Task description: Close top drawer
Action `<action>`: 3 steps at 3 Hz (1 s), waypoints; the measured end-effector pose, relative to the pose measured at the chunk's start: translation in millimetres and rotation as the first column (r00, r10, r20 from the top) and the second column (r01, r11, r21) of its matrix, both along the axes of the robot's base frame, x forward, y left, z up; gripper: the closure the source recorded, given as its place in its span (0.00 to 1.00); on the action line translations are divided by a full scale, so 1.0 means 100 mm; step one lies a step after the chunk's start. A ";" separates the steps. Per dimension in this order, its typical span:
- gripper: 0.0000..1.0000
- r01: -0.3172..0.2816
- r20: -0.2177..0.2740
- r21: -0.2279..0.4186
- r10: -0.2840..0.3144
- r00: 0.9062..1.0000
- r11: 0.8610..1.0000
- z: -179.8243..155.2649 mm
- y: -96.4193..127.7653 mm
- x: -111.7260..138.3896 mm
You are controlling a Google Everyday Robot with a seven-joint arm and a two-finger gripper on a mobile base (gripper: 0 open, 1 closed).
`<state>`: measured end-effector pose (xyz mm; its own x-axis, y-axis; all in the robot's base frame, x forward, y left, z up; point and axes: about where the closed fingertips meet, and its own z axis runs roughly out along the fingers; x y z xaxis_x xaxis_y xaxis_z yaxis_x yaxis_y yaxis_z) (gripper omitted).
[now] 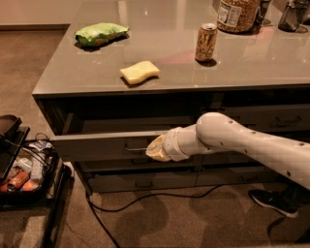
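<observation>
The top drawer (97, 145) of the grey counter stands pulled out toward me, its long flat front panel reaching from the left side to the middle. Its small bar pull (134, 147) shows just left of my arm's end. My gripper (156, 148) is at the drawer front, right by the pull, at the end of the white arm (242, 143) that comes in from the right. The fingers are in view.
On the countertop (169, 72) lie a green bag (100, 34), a yellow sponge (139, 72), a can (206, 42) and a jar (237, 13). Lower drawers (140, 181) sit shut. A black cart with items (24, 169) stands at left; a cable (145, 198) lies on the floor.
</observation>
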<state>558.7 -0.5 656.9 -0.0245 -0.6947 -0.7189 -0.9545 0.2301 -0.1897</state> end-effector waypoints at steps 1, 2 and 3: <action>1.00 0.033 0.029 -0.016 -0.032 0.999 0.999 -0.02 0.05 0.13; 1.00 0.090 0.082 -0.027 -0.088 0.993 0.996 -0.06 0.13 0.48; 1.00 0.090 0.082 -0.027 -0.088 0.993 0.996 -0.06 0.12 0.48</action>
